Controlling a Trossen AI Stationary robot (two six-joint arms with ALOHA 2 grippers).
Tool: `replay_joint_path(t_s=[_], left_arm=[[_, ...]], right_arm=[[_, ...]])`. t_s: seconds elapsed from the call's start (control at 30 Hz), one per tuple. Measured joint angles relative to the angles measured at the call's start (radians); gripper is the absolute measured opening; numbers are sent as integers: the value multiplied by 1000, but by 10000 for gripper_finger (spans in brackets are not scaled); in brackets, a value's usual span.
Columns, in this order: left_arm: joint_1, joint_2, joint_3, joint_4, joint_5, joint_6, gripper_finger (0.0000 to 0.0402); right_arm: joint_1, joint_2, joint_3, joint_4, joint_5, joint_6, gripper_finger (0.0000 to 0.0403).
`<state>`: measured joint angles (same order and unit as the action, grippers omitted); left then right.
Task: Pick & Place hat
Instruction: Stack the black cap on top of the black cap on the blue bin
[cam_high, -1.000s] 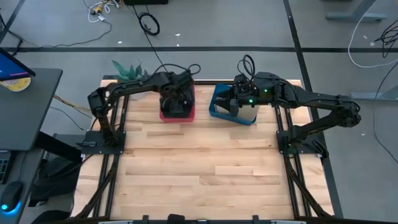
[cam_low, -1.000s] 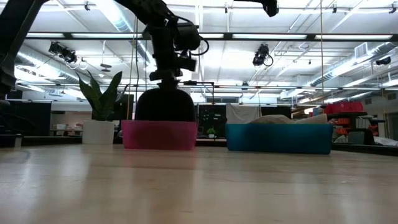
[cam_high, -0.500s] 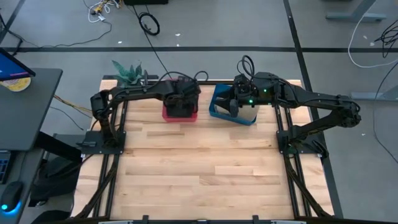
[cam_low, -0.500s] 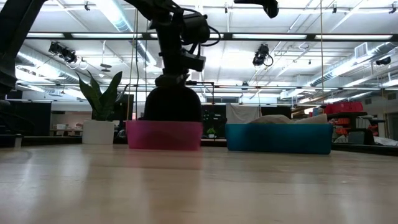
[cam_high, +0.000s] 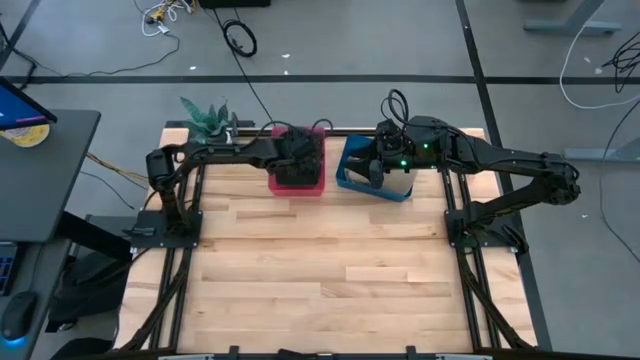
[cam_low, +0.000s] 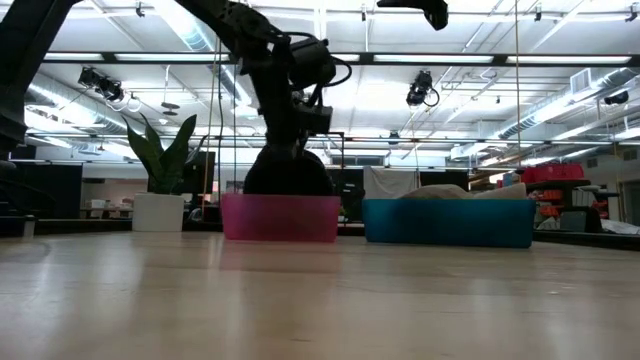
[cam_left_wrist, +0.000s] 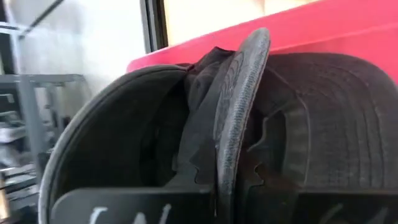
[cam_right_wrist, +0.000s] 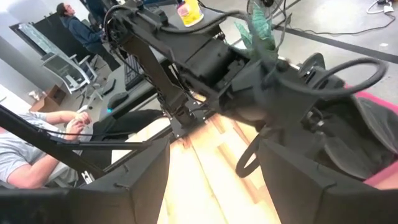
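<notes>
A black hat (cam_low: 288, 172) sits in a pink bin (cam_low: 280, 218) at the table's far side, its dome rising above the bin's rim. It also fills the left wrist view (cam_left_wrist: 298, 124), its brim standing on edge. My left gripper (cam_low: 290, 148) stands over the bin (cam_high: 300, 186), pointing down onto the hat and shut on it. My right gripper (cam_right_wrist: 214, 149) is open and empty, hovering over a blue bin (cam_high: 350, 178) just right of the pink one. My left gripper comes at the hat from above, pointing down. The brim's edge (cam_left_wrist: 231, 155) runs down between the fingers, which show at the bottom of the wrist view. The hat's lower part rests inside the pink bin.
The blue bin (cam_low: 448, 222) holds a pale lump that shows above its rim. A potted plant (cam_high: 205, 115) stands at the table's far left corner. The bare wooden table top (cam_high: 320, 260) stretches toward the near edge. A seated person (cam_right_wrist: 37, 143) shows beyond the table's left side.
My left gripper has gone toward the table's right edge with the hat. The pink bin has slid along the table with it, closer to the blue bin.
</notes>
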<state>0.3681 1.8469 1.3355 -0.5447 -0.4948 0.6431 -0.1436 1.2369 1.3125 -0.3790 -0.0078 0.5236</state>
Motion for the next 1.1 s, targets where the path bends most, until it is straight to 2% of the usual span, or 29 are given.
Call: replay_joint_path(t_s=[0.1, 0.23, 0.43, 0.73, 0.93, 1.1], left_arm=[[-6, -2, -61, 38, -38, 8, 13], [-6, 2, -81, 19, -29, -24, 43], [16, 3, -83, 6, 126, -89, 92], [16, -7, -84, -34, 173, -113, 188], [-1, -11, -19, -175, 164, -133, 255], [-18, -13, 69, -304, 169, -138, 283]], right_arm=[[0, 0, 0, -1, 0, 0, 249], [0, 0, 0, -2, 0, 1, 249], [0, 0, 0, -1, 0, 3, 249], [0, 0, 0, -1, 0, 11, 249], [0, 0, 0, -3, 0, 11, 249], [0, 0, 0, -5, 0, 11, 249]])
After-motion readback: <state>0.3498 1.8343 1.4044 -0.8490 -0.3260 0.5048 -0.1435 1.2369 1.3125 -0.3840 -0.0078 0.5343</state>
